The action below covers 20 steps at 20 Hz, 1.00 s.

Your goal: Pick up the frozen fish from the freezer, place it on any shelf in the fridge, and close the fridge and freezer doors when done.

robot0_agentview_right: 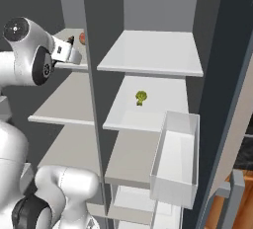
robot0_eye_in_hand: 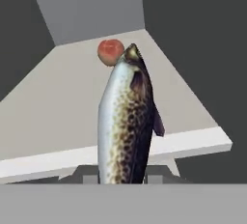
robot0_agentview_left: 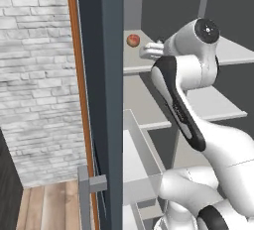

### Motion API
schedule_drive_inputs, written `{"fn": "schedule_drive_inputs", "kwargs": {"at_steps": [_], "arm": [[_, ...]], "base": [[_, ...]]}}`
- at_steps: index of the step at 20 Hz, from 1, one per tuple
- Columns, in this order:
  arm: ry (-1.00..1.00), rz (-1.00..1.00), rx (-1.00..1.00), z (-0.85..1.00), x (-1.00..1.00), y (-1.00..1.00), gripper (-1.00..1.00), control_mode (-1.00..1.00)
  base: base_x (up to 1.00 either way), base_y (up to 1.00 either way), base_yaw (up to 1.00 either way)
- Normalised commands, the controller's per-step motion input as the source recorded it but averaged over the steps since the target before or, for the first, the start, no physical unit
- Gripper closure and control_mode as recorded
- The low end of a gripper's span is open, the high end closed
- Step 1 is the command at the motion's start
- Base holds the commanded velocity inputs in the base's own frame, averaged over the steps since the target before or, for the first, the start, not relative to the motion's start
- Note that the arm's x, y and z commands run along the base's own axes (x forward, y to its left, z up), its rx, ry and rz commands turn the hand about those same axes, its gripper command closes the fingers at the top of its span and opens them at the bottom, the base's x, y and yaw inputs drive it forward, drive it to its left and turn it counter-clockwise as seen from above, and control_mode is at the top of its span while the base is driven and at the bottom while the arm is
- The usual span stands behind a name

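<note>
In the hand view the frozen fish [robot0_eye_in_hand: 126, 121], silver-bellied with a dark speckled back, rises from between the fingertips, and my gripper [robot0_eye_in_hand: 123, 174] is shut on its near end. Its far end points at the round red fruit [robot0_eye_in_hand: 111, 51] on the pale grey freezer shelf [robot0_eye_in_hand: 53, 107]. Seen from the base, my gripper [robot0_agentview_left: 146, 50] [robot0_agentview_right: 71, 51] reaches into the narrower left half of the cabinet, level with the shelf [robot0_agentview_left: 136, 64] that carries the fruit [robot0_agentview_left: 133, 40] [robot0_agentview_right: 82, 38]. The fridge shelves [robot0_agentview_right: 153, 50] lie to the right, past the divider.
A small green leafy lump [robot0_agentview_right: 141, 97] sits on the second fridge shelf. The freezer door [robot0_agentview_left: 99, 75] stands open at the left with a white bin [robot0_agentview_left: 136, 140]. The fridge door [robot0_agentview_right: 227, 75] stands open at the right, also with a white bin [robot0_agentview_right: 175, 159]. A brick wall [robot0_agentview_left: 34, 75] is further left.
</note>
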Motion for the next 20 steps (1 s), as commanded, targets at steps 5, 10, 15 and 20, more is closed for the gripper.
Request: {"fn": "schedule_drive_inputs", "kwargs": {"at_steps": [5,10,15,20], "arm": [[0.05,0.28,-0.05,0.19,-1.00,0.00,1.00,-1.00],[0.08,0.23,-0.20,-0.35,-1.00,-0.13,1.00,-1.00],[0.09,-0.03,-0.07,-0.16,-0.97,-0.92,1.00,-1.00],[0.00,-0.23,-0.01,0.34,0.38,-1.00,1.00,-1.00]], "base": [[0.00,0.00,0.00],[0.00,0.00,0.00],[0.00,0.00,0.00],[0.00,0.00,0.00]]}}
